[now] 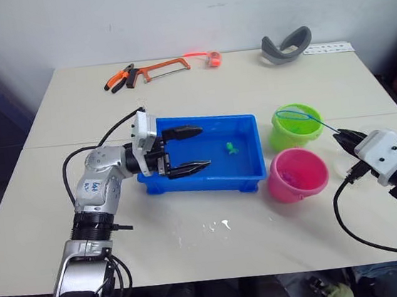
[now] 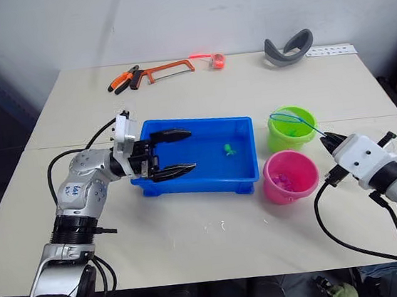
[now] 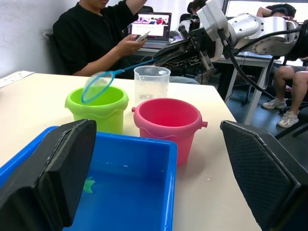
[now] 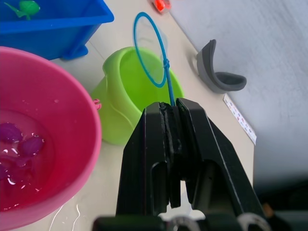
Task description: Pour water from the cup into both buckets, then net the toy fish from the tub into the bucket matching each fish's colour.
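Note:
The blue tub [image 1: 209, 181] sits mid-table with one green toy fish [image 1: 232, 147] in its water. My left gripper [image 1: 203, 148] hovers open over the tub's left half, nothing between its fingers. To the right stand the lime green bucket [image 1: 291, 134] and the pink bucket [image 1: 298, 176]; purple fish [image 4: 21, 144] lie in the pink one's water. My right gripper [image 1: 342, 136] is shut on the net's thin handle. The net's blue hoop [image 1: 299, 115] hangs over the green bucket's mouth. The clear cup [image 3: 151, 83] stands upright just beyond the two buckets.
Along the table's far edge lie orange pliers [image 1: 120, 78], an orange hacksaw [image 1: 164, 69], a small orange item [image 1: 211, 58], a grey curved band [image 1: 286, 45] and a white strip [image 1: 327, 48]. Water drops [image 1: 218, 225] spot the front. A seated person [image 3: 108, 38] is beyond the right end.

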### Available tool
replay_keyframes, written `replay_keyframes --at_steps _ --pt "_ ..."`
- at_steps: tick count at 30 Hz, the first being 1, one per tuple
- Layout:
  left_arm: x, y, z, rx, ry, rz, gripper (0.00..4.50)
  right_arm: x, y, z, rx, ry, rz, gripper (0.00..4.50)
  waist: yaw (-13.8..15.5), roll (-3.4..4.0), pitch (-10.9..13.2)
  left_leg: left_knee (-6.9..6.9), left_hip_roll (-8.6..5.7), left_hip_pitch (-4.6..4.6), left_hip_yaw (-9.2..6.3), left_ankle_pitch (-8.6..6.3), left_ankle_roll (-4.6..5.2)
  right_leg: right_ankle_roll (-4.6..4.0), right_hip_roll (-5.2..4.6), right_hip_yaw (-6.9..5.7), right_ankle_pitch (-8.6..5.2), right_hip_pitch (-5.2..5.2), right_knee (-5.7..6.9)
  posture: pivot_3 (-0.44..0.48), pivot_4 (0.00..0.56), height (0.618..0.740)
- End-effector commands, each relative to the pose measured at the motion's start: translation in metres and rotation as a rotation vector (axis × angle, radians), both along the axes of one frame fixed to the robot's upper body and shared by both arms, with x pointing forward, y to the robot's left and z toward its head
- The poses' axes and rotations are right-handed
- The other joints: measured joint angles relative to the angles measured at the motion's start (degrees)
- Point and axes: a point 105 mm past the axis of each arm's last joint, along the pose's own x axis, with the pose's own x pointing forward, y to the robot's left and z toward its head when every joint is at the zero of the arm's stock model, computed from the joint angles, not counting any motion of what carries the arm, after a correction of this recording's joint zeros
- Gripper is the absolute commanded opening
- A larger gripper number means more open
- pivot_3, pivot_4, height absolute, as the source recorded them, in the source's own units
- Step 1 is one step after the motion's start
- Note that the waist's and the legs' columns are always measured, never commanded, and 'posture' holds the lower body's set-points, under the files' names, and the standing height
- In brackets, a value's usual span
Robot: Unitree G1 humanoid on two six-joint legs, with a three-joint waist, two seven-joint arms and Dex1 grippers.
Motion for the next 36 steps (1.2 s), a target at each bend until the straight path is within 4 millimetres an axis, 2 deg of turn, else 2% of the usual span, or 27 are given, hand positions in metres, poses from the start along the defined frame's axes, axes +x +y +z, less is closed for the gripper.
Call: replay_keyframes --at_steps 1,4,5,7,10,13,17,21,23,25,31,36 --pt "-0.003 0.005 0.011 -0.015 -0.056 0.015 4.49 -0.002 -0.009 0.016 0.039 -0.067 -0.031 0.0 0.0 0.0 0.0 0.0 0.0 -0.01 0.0 0.0 0.0 0.0 0.0 0.0 0.0 0.0 -0.01 0.0 0.15 0.74" --pt "-0.004 0.009 0.011 -0.017 -0.056 0.026 4.49 0.001 -0.016 0.033 0.275 -0.086 -0.053 0.0 0.0 -0.01 0.0 0.0 0.0 0.0 -0.02 0.0 0.01 0.0 -0.01 0.01 0.0 0.02 -0.01 0.0 0.15 0.74" --pt "-0.003 0.013 0.011 -0.015 -0.055 0.037 4.49 0.004 -0.015 0.042 0.406 -0.065 -0.038 0.0 0.0 0.0 0.0 0.01 0.0 0.0 -0.07 0.0 0.01 0.0 -0.01 0.02 0.0 0.07 -0.04 0.0 0.15 0.74" --pt "-0.002 0.02 0.011 -0.012 -0.054 0.064 4.49 0.008 -0.004 0.058 0.614 0.015 0.039 0.0 -0.1 0.0 0.0 0.02 0.0 0.02 -0.07 0.01 0.01 0.0 -0.02 0.04 0.0 0.07 -0.01 0.0 0.15 0.74" --pt "-0.001 0.034 0.011 -0.008 -0.057 0.112 4.49 0.01 0.034 0.078 0.752 0.196 0.217 0.0 -0.6 0.05 0.0 0.02 0.06 0.06 -0.06 0.01 0.01 -0.02 -0.08 0.14 0.01 0.05 0.03 0.0 0.15 0.74" --pt "0.0 0.047 0.01 -0.012 -0.063 0.165 4.49 0.012 0.062 0.088 0.703 0.303 0.262 0.0 -0.7 0.04 0.0 0.01 0.18 0.02 -0.25 0.02 -0.06 -0.13 -0.15 0.26 -0.03 0.08 -0.04 0.0 0.15 0.74" --pt "0.0 0.064 0.006 -0.014 -0.063 0.244 4.49 0.007 0.109 0.078 0.52 0.444 0.341 0.0 -0.6 0.01 0.0 -0.02 0.18 -0.03 -0.22 0.0 -0.07 -0.14 -0.19 0.3 -0.03 0.03 -0.08 0.0 0.15 0.74" --pt "-0.005 0.069 0.003 -0.009 -0.059 0.267 4.49 0.011 0.132 0.063 0.376 0.462 0.334 0.0 -0.1 0.0 0.0 -0.01 0.14 -0.11 -0.22 -0.01 -0.05 -0.13 -0.2 0.3 -0.03 -0.02 -0.11 0.0 0.15 0.74" --pt "-0.007 0.07 0.001 -0.004 -0.059 0.276 4.49 0.017 0.135 0.051 0.273 0.44 0.293 0.0 0.1 -0.02 0.0 0.0 0.12 -0.16 -0.24 -0.02 -0.04 -0.12 -0.19 0.26 -0.02 -0.03 -0.14 0.0 0.15 0.74" --pt "-0.009 0.071 0.0 0.002 -0.06 0.283 4.49 0.024 0.136 0.044 0.245 0.415 0.266 0.0 0.1 -0.04 0.0 0.0 0.09 -0.16 -0.22 -0.02 -0.04 -0.11 -0.18 0.27 -0.02 -0.03 -0.14 0.0 0.15 0.74" --pt "-0.012 0.072 -0.003 0.015 -0.057 0.291 4.49 0.04 0.129 0.038 0.144 0.297 0.212 0.0 -0.1 -0.04 0.0 -0.01 0.07 -0.14 -0.16 -0.02 -0.04 -0.1 -0.09 0.26 -0.02 -0.06 -0.11 0.0 0.15 0.74" --pt "-0.014 0.069 -0.004 0.017 -0.052 0.285 4.49 0.054 0.119 0.028 0.114 0.267 0.175 0.0 -0.2 -0.06 0.0 -0.01 0.07 -0.13 -0.12 -0.01 -0.05 -0.1 -0.06 0.23 -0.01 -0.07 -0.09 0.0 0.15 0.74"
